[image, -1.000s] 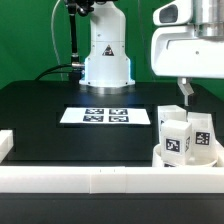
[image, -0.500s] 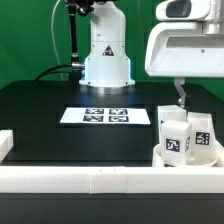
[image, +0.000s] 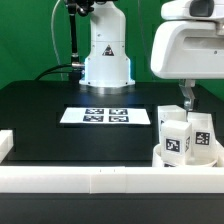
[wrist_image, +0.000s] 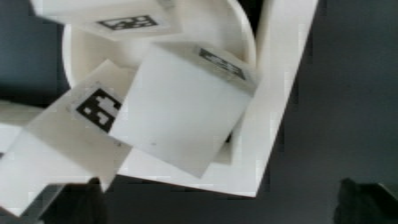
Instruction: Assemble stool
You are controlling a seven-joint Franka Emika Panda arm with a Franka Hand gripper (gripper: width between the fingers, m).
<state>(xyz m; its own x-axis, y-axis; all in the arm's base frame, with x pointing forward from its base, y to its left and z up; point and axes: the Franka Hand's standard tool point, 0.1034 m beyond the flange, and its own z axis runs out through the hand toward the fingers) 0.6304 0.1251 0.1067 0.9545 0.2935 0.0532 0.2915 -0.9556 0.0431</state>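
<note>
The stool's white legs stand crowded together on the round seat (image: 158, 153) at the exterior view's right, just behind the front rail. Two tagged legs (image: 175, 137) (image: 201, 136) face the camera there. My gripper (image: 186, 100) hangs open just above and behind them, and holds nothing. In the wrist view the tagged legs (wrist_image: 178, 110) (wrist_image: 98, 105) (wrist_image: 116, 18) lie tilted against one another over the seat's curved rim (wrist_image: 84, 55). The gripper (wrist_image: 217, 205) shows only its two dark fingertips (wrist_image: 71, 200) at the frame's edge, wide apart, with bare dark table between them.
A long white border rail (image: 100, 181) runs along the table's front, with a short upright end (image: 6, 143) at the exterior view's left. A rail (wrist_image: 285, 80) lies right beside the seat. The marker board (image: 105, 116) lies mid-table before the robot base (image: 105, 55).
The gripper has turned in place. Its jaws stay open. The legs and seat have not moved.
</note>
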